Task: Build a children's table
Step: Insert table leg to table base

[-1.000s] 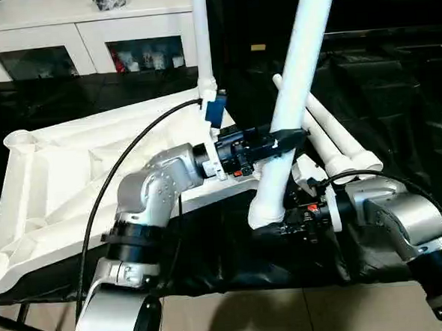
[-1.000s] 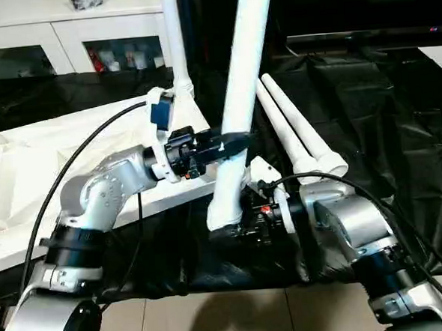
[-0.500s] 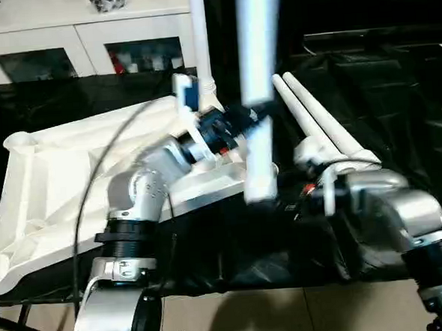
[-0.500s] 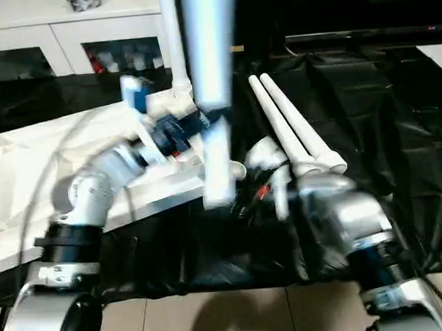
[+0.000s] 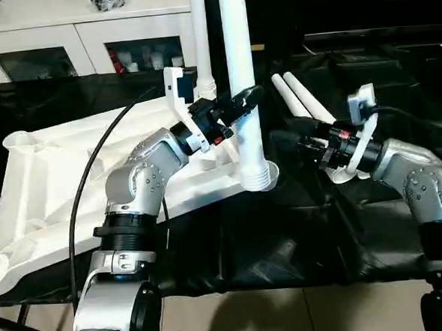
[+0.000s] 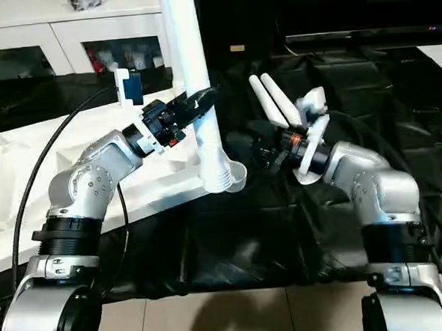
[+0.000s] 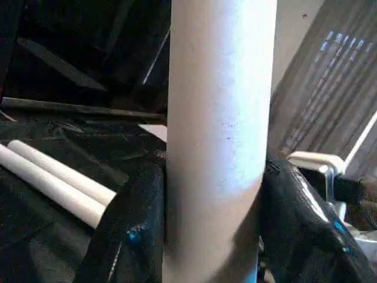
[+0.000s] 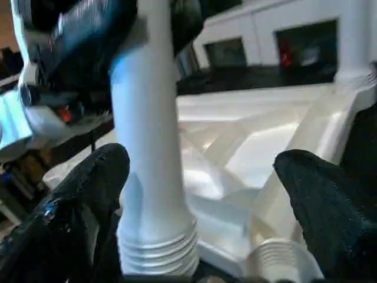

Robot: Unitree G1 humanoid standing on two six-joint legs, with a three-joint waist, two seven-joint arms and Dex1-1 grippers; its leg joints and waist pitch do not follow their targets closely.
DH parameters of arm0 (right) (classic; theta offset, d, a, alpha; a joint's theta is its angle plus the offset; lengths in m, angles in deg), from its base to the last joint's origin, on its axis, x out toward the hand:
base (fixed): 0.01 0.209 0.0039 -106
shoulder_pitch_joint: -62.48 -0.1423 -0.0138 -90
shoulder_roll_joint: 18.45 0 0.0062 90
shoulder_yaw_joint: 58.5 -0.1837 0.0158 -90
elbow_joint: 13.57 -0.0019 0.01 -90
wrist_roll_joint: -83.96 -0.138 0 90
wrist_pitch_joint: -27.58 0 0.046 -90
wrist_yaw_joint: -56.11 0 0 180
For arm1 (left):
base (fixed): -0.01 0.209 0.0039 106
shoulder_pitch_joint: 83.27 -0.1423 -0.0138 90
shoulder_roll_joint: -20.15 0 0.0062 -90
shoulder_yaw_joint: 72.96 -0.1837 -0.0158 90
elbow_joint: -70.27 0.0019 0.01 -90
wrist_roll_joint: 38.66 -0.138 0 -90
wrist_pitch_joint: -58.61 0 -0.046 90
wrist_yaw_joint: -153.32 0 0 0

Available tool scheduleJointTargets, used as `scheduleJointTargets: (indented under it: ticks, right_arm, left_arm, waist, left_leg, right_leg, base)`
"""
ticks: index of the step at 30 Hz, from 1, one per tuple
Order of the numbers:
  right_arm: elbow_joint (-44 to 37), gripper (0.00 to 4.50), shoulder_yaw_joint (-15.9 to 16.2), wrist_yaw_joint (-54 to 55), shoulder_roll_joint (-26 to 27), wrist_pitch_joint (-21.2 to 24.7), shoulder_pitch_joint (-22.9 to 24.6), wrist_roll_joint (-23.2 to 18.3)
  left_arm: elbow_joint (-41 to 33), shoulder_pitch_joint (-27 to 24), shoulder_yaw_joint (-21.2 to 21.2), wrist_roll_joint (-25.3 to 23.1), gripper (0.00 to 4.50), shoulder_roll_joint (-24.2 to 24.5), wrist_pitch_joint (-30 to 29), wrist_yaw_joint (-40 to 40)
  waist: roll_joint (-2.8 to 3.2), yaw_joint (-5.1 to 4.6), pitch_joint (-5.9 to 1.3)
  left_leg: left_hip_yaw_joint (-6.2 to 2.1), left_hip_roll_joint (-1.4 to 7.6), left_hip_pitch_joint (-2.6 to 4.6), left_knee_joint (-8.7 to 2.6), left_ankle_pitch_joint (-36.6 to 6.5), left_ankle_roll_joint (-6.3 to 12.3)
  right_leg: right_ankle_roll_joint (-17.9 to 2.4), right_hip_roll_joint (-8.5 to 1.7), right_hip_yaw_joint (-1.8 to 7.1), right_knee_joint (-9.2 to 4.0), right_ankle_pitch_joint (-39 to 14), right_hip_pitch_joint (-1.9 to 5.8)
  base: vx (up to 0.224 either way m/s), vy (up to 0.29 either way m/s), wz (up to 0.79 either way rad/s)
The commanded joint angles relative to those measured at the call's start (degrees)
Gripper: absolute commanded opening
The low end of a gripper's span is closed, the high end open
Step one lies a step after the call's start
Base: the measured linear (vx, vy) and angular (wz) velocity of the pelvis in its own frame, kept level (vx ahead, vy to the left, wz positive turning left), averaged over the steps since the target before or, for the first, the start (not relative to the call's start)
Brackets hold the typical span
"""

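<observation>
Leg (image 5: 240, 82) upright — clamped in left hand (image 5: 241, 104), right hand (image 5: 291, 142) apart, spread.

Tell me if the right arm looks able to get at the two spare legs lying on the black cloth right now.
Probably yes. The right gripper is open and empty, with the two spare legs lying just behind it. The left gripper holds the upright leg off to the side, so nothing seems to block the way.
</observation>
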Motion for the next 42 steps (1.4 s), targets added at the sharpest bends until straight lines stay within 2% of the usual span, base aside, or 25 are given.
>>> scheduleJointTargets:
  ticks: [1, 5, 12, 14, 21, 22, 26, 28, 31, 32, 42]
  right_arm:
    - [-1.4, 4.50, 1.9, 1.5, 0.9, 0.1, -0.7, 1.4]
    - [-2.5, 4.50, 3.9, 3.4, 1.9, 0.4, -0.9, 2.8]
    - [-2.1, 4.50, 7.5, 10.5, 5.4, -0.5, -2.7, 7.3]
    - [-1.8, 4.50, 7.9, 11.4, 5.9, -0.7, -3.1, 8.0]
    - [-0.3, 4.50, 10.1, 14.6, 7.7, -0.6, -4.5, 10.6]
    - [0.1, 4.21, 10.4, 15.2, 8.0, -0.7, -4.7, 11.0]
    - [2.5, 4.08, 10.2, 17.8, 9.4, -1.8, -5.8, 12.3]
    - [3.3, 3.70, 10.3, 18.2, 9.9, -2.5, -6.3, 12.4]
    - [4.3, 3.64, 10.2, 19.1, 10.8, -3.6, -7.1, 13.0]
    - [4.5, 3.45, 10.2, 19.2, 11.0, -3.7, -7.2, 13.0]
    - [5.6, 2.74, 10.5, 18.2, 11.6, -5.0, -7.5, 12.9]
  left_arm:
    - [-0.3, 1.7, -0.3, 0.0, 1.89, 0.5, -0.3, 0.3]
    - [-0.5, 1.7, -1.1, -1.0, 1.89, 0.6, 0.4, 1.4]
    - [-1.6, 1.7, -4.4, -7.5, 1.89, -0.1, 4.3, 7.4]
    - [-1.7, 2.0, -4.5, -8.2, 1.89, -0.5, 4.7, 9.0]
    - [-1.7, 3.2, -5.3, -10.5, 1.89, -1.3, 7.0, 12.7]
    - [-1.8, 3.2, -5.5, -10.8, 1.89, -1.4, 7.1, 12.9]
    - [-2.6, 3.0, -6.2, -11.2, 1.89, -1.7, 7.3, 13.5]
    - [-2.9, 2.7, -6.7, -11.7, 1.89, -1.8, 7.5, 13.8]
    - [-2.9, 2.6, -7.3, -12.3, 1.89, -1.8, 7.9, 14.0]
    - [-2.9, 2.6, -7.4, -12.4, 1.89, -1.8, 8.0, 14.0]
    - [-2.6, 2.7, -7.1, -12.6, 1.89, -1.8, 8.4, 15.1]
  waist:
    - [-1.31, 0.29, -4.79]
    - [-1.28, 0.35, -4.72]
    - [-1.21, 0.23, -4.73]
    - [-1.06, 0.30, -4.80]
    - [-1.14, 0.25, -4.75]
    - [-1.23, 0.23, -4.75]
    - [-1.10, 0.17, -4.77]
    - [-1.05, 0.19, -4.78]
    - [-1.04, 0.18, -4.87]
    - [-1.06, 0.10, -4.82]
    - [-1.04, 0.13, -4.86]
  left_leg:
    - [-1.15, 1.87, 0.64, -2.72, -2.7, 5.73]
    - [-1.19, 1.96, 0.81, -2.86, -3.3, 4.85]
    - [-1.27, 1.99, 0.84, -3.02, -3.7, 3.45]
    - [-1.29, 1.97, 0.83, -2.98, -3.2, 3.44]
    - [-1.31, 1.90, 0.78, -3.00, -3.4, 3.29]
    - [-1.27, 1.87, 0.77, -2.98, -3.4, 3.32]
    - [-1.23, 1.86, 0.84, -2.97, -3.7, 2.92]
    - [-1.28, 1.91, 0.78, -2.98, -3.6, 3.00]
    - [-1.28, 1.92, 0.81, -2.92, -3.1, 3.45]
    - [-1.26, 1.87, 0.75, -2.93, -3.0, 3.51]
    - [-1.27, 1.91, 0.80, -2.90, -3.3, 3.57]
  right_leg:
    - [-12.2, -3.62, 2.16, -3.79, -7.2, 3.56]
    - [-11.6, -3.60, 2.29, -3.84, -8.1, 3.47]
    - [-10.7, -3.70, 2.48, -3.86, -7.9, 3.47]
    - [-10.8, -3.71, 2.48, -3.70, -6.7, 3.48]
    - [-11.0, -3.73, 2.50, -3.66, -6.4, 3.56]
    - [-11.1, -3.72, 2.50, -3.68, -6.1, 3.55]
    - [-11.3, -3.76, 2.50, -3.72, -6.7, 3.50]
    - [-11.2, -3.74, 2.51, -3.63, -6.2, 3.54]
    - [-11.5, -3.76, 2.53, -3.47, -4.7, 3.52]
    - [-11.7, -3.71, 2.52, -3.44, -4.6, 3.54]
    - [-11.8, -3.75, 2.54, -3.37, -4.4, 3.60]
  base:
    - [0.000, 0.000, 0.00]
    - [0.000, 0.000, 0.00]
    - [0.000, 0.000, 0.00]
    - [0.000, 0.000, 0.00]
    - [0.000, 0.000, 0.00]
    - [0.000, 0.000, 0.00]
    - [0.000, 0.000, 0.00]
    - [0.000, 0.000, 0.00]
    - [0.000, 0.000, 0.00]
    - [0.000, 0.000, 0.00]
    - [0.000, 0.000, 0.00]
